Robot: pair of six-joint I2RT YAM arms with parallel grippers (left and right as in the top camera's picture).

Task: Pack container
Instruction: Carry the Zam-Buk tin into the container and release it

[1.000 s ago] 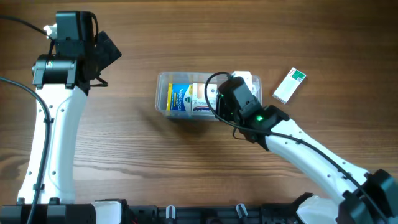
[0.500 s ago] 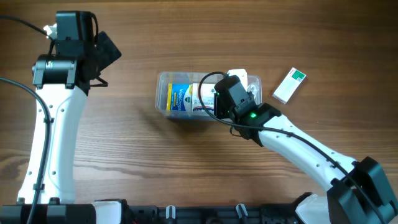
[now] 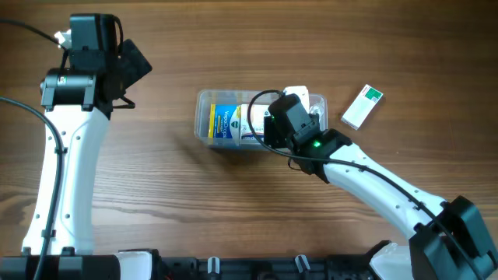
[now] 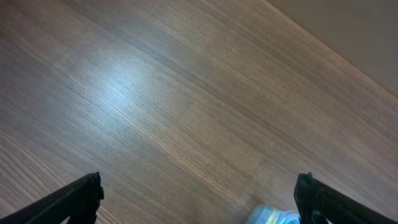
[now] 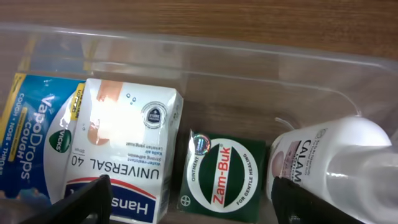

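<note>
The clear plastic container [image 3: 204,105] sits mid-table. In the right wrist view its far wall [image 5: 261,62] shows, and inside lie a blue VapoDrops pack [image 5: 31,137], a white Hansaplast box [image 5: 124,149], a green Zam-Buk tin [image 5: 221,180] and a white calamine bottle [image 5: 336,168]. My right gripper [image 5: 189,202] hovers open over the container, its jaws straddling the Zam-Buk tin, holding nothing. My left gripper [image 4: 198,199] is open and empty over bare table at the far left; a corner of the container [image 4: 273,216] shows at its lower edge.
A small white and green box [image 3: 362,106] lies on the table right of the container. The left arm [image 3: 70,140] stands along the left side; the right arm [image 3: 373,183] reaches in from the lower right.
My right gripper moved slightly left over the container between one second and half a second ago, then stayed still. The left arm has not moved.
</note>
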